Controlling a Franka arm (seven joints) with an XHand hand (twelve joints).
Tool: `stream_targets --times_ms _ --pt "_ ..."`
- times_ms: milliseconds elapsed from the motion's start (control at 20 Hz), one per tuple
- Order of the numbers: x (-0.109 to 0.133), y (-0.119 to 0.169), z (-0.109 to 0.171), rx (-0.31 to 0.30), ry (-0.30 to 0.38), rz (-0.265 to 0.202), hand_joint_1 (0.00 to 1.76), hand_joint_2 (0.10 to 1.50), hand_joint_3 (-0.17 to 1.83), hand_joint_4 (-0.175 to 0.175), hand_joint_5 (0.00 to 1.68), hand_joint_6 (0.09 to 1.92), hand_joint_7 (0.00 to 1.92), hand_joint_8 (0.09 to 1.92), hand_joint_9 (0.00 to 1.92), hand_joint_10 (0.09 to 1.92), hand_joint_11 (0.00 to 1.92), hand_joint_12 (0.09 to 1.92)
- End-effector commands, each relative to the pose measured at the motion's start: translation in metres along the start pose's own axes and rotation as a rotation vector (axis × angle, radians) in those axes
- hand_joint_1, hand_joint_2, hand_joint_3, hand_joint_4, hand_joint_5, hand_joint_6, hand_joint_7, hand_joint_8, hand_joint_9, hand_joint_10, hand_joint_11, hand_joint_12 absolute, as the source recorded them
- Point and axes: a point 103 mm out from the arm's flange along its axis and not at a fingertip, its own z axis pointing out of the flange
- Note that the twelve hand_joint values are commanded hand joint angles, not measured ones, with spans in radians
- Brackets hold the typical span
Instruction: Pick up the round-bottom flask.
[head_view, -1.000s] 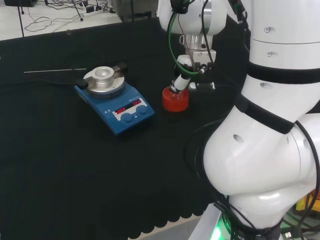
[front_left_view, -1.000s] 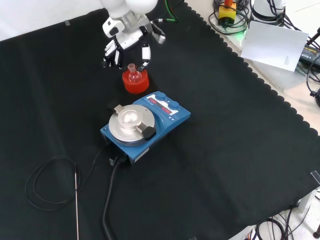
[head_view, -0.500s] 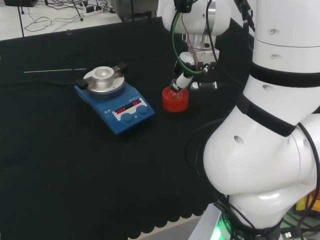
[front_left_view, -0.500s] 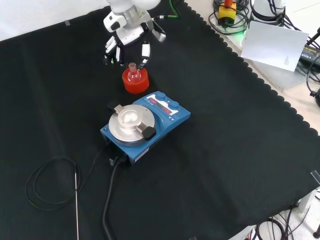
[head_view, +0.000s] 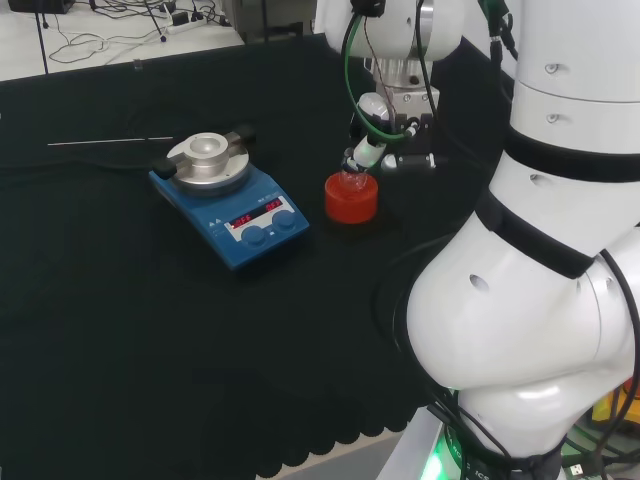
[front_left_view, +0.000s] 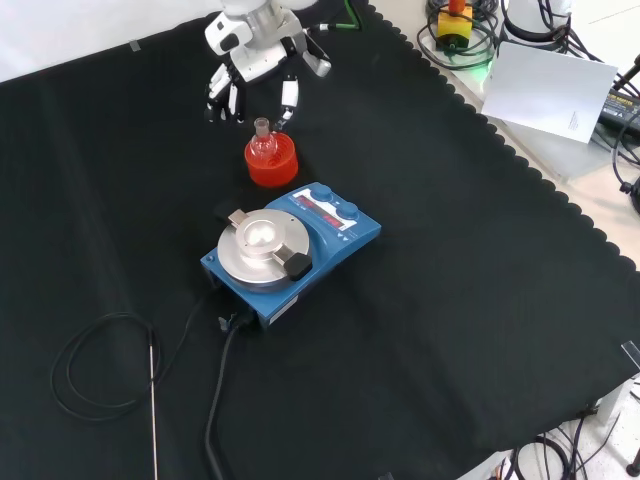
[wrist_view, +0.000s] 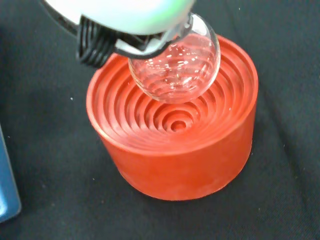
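In the wrist view you look down at a slant on the flask (wrist_view: 175, 67): its clear round bulb hangs over the ribbed hollow of the red stand (wrist_view: 175, 145), tilted toward one side of the bowl, and you can see the bare central rings of the stand beneath it, so the bulb is not seated there; whether it still touches the rim side you cannot tell. A blurred white and black part of the hand (wrist_view: 115, 30) sits against the flask's upper part, hiding the neck. In the front view, nearest you at the lower left of the frame, a thin rod (front_left_view: 153, 400) and a looped black cable (front_left_view: 90, 365) lie on the black surface (front_left_view: 470, 300). Above them, near the middle, stands the blue stirrer (front_left_view: 290, 248) with its round metal plate. Just beyond it, in the upper middle of the frame, is the stand (front_left_view: 271, 163) with the flask (front_left_view: 263, 143) upright over it, neck up. Farthest off, at the top of the frame, the hand (front_left_view: 252, 80) reaches down with its fingers (front_left_view: 287, 100) on either side of the flask's neck; they look closed in on the neck, pinching it. In the head view the stand (head_view: 351, 198) sits at centre, right of the stirrer (head_view: 230, 205), with the hand (head_view: 372, 145) coming down onto the flask (head_view: 352, 178) from the upper right.
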Motion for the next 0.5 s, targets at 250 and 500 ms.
stream_targets --times_ms 250,500 --pt "0.009 -0.014 -0.046 -0.014 -0.024 0.002 1.15 0.62 0.79 -0.011 1.2 0.86 0.32 0.64 0.64 0.57 0.44 1.3" --pt "0.015 -0.023 -0.064 -0.028 -0.031 -0.002 1.15 0.62 0.8 -0.011 1.2 0.87 0.31 0.64 0.63 0.57 0.44 1.3"
